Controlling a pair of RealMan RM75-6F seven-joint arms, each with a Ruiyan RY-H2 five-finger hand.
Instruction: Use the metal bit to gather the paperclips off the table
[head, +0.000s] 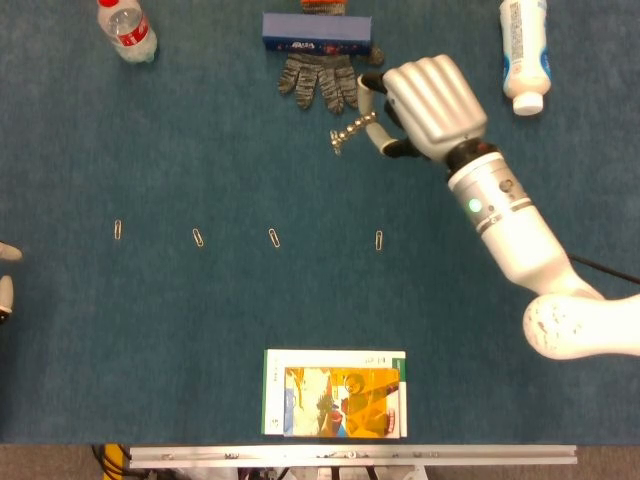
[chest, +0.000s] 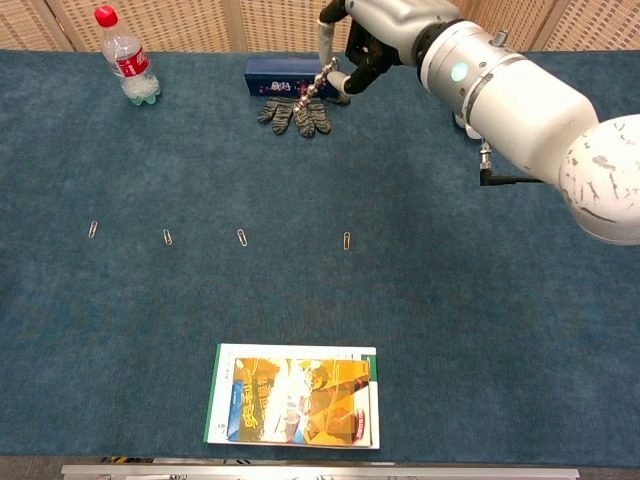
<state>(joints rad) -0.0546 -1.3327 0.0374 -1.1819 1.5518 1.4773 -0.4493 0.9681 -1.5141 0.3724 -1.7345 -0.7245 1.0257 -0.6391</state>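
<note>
Head view shows the right hand (head: 425, 105) with fingers (head: 380, 140) pinched on the metal bit (head: 352, 132), raised above the counter (head: 150, 330) beyond four paperclips (head: 379, 240) in a row; a loose pinch could drop it.

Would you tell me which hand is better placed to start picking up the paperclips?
The right hand: it holds the metal bit above the table, nearest the rightmost paperclip. The left hand barely shows at the table's edge.
</note>
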